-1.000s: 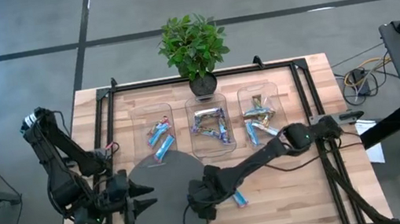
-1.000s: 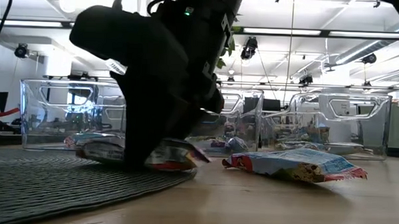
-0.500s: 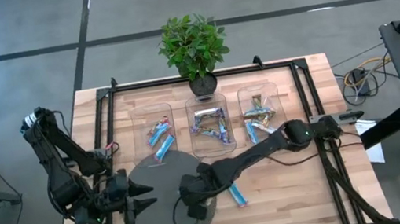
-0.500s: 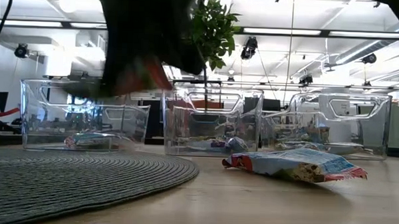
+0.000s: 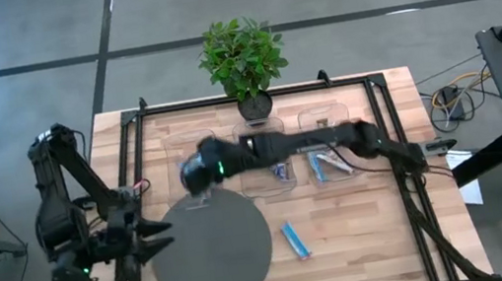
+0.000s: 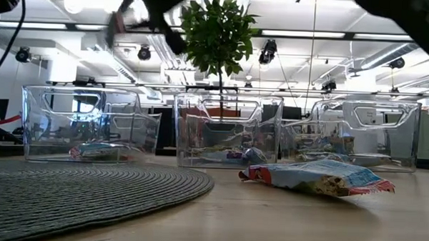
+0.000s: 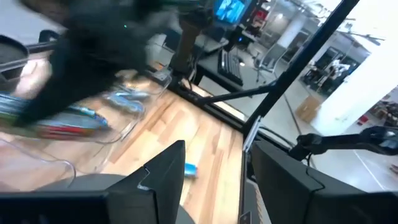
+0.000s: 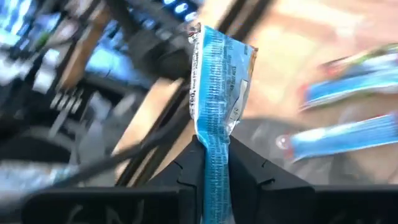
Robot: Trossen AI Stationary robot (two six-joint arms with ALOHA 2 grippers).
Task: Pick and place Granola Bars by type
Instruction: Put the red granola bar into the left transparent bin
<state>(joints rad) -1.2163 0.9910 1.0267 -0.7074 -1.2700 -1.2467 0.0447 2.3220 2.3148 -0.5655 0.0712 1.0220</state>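
So the blue bar [image 8: 214, 93] is pinched end-on between the right gripper [image 8: 211, 163] fingers, jaws clamped tight on its lower end, wrapper sticking up past them; in the high view that right gripper [image 5: 198, 171] sits over the left tray [image 5: 173, 152], arm stretched across the other two trays from the right side of the table; the bar itself is just visible from up there.

One more blue bar [image 5: 295, 240] lies loose on the bare wood, just right of the round grey mat [image 5: 212, 251], not touching it; in the low view it's the crinkled wrapper [image 6: 320, 177] lying flat in front of the trays.

The middle tray [image 5: 270, 169] and right tray [image 5: 332, 161] each have bars in them, mostly hidden under the arm; the low view shows wrappers at the bottom of all three clear trays, types hard to tell.

Left gripper [image 5: 159, 241] hangs at the mat's left edge, jaws standing apart with nothing in them; its wrist view shows the two dark fingers [image 7: 163, 177] with a clear gap.

Potted plant [image 5: 242, 57] sits at the far edge of the table, behind the middle tray.
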